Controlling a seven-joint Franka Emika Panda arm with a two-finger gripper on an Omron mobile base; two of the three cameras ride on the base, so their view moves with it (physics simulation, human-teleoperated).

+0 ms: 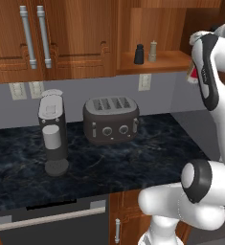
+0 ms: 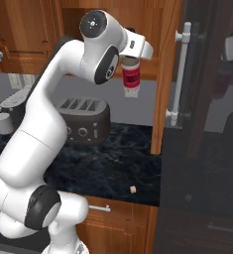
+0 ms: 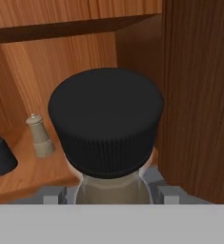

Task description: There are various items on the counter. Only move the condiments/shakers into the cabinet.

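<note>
Clear bottle [image 2: 132,79] clasped in the hand [image 2: 133,59], beside cabinet [image 1: 157,62] niche.

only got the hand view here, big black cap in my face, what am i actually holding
Observer: The hand holds a clear bottle with a red label, raised in front of the cabinet.
Operator: anything left on the counter to move
Observer: No shakers there; the counter carries just a toaster, a coffee machine and a small pale cube.
Operator: both shakers already up
Observer: Yes, the black shaker and the wooden shaker stand side by side on the cabinet shelf.
</note>
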